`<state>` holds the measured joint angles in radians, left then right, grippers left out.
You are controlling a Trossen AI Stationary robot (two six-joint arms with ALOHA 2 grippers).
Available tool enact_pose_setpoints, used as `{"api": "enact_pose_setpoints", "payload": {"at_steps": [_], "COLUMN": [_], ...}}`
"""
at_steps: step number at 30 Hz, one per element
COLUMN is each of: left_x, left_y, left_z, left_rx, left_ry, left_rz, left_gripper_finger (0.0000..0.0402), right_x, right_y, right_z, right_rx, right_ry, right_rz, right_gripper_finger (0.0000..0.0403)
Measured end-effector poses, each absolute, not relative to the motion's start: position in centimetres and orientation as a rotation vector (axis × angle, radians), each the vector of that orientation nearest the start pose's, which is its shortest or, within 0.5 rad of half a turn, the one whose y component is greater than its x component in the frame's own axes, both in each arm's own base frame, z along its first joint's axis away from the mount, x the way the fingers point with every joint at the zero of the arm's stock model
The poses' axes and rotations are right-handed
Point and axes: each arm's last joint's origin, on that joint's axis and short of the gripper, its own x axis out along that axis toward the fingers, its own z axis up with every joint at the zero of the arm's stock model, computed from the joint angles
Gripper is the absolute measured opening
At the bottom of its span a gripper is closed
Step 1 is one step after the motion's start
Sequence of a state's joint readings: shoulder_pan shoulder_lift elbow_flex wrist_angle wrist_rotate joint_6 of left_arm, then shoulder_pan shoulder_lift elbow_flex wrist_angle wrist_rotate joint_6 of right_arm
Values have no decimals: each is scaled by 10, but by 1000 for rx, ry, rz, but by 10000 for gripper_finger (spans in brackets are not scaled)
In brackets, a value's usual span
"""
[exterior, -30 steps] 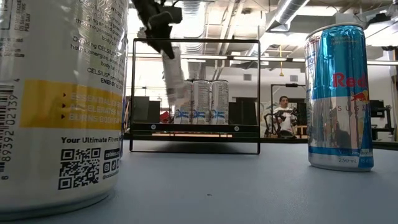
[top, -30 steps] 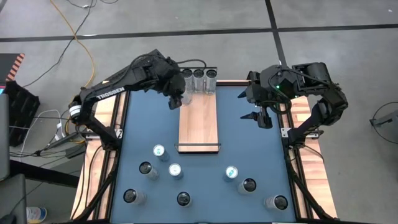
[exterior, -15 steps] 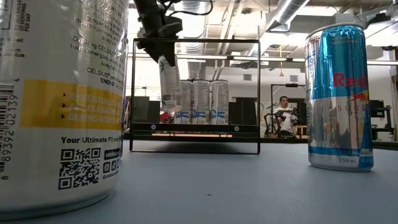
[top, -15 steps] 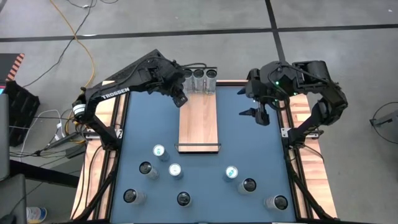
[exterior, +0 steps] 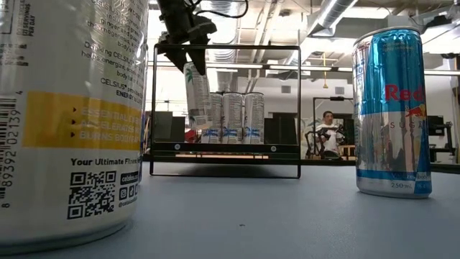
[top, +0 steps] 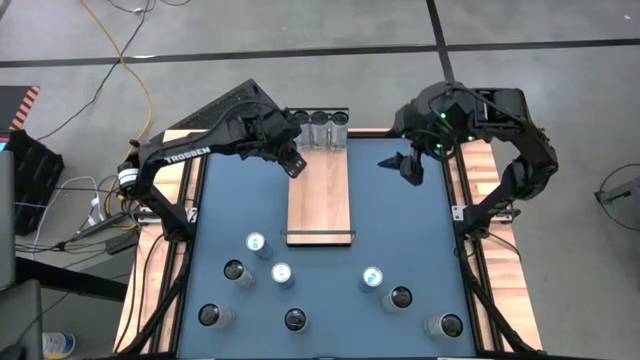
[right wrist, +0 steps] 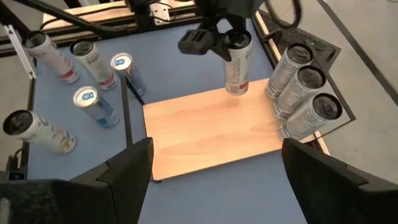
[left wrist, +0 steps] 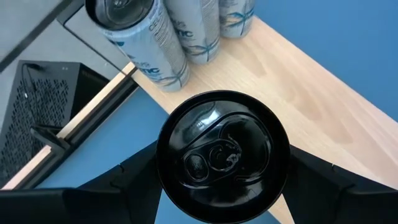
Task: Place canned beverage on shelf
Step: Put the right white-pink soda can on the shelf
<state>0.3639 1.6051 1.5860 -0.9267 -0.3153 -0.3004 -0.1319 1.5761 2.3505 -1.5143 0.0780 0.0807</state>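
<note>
Over the shelf (top: pixel 319 190), at its far end beside three standing cans (top: pixel 319 128), our left gripper (top: pixel 292 158) clasps a can (right wrist: pixel 237 62) just above the board. We should lower it upright and release gently, clear of that row. Our right gripper (top: pixel 402 165) waits spread wide. Nearby cans read "Celsius" (exterior: pixel 68 108) and "Red" (exterior: pixel 392 111).

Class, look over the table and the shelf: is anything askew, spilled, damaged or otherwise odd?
Only one thing: the can in the left gripper hangs tilted above the shelf, not yet set down. The three cans at its far end stand upright. Nothing looks spilled or damaged.
</note>
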Motion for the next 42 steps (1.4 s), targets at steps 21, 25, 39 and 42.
{"api": "enact_pose_setpoints", "payload": {"at_steps": [21,25,39,42], "left_x": [293,290,323,328], "left_y": [157,161,174,176], "left_z": [323,328,322,329], "left_rx": [-338,-310,-221,-215], "left_ry": [927,939,1120,1083], "left_rz": [666,656,600,596], "left_gripper_finger": [252,252,252,252], "right_x": [228,228,227,227], "right_y": [-35,-35,-34,-34], "right_z": [521,521,521,521], "right_rx": [15,10,-39,-44], "right_ry": [678,678,684,685], "right_rz": [-208,-206,-189,-187], "right_gripper_finger": [338,338,338,338]}}
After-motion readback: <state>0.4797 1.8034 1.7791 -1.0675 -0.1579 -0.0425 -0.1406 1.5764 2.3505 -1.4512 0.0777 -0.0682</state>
